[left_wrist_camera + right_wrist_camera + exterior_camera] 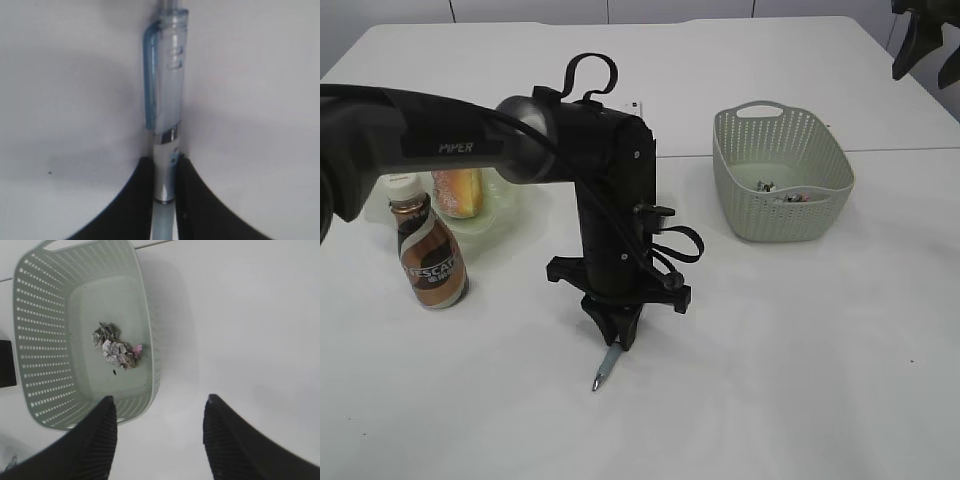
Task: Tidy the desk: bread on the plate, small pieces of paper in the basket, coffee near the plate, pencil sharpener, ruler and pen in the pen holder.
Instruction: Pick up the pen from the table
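My left gripper (613, 335) points down at the table's front middle, shut on a blue translucent pen (604, 368) that lies along the table; the wrist view shows the pen (165, 100) pinched between the jaws (164, 175). My right gripper (160, 410) is open and empty, high above the table to the right of the basket; it shows at the top right of the exterior view (925, 45). The pale green basket (740, 190) holds small paper pieces (115, 347). Bread (457, 192) lies on the pale green plate (500, 215). The coffee bottle (428, 255) stands in front of the plate.
A white table seam runs behind the basket. The left arm's dark body (610, 190) blocks the table middle behind it. The pen holder, ruler and pencil sharpener are not in view.
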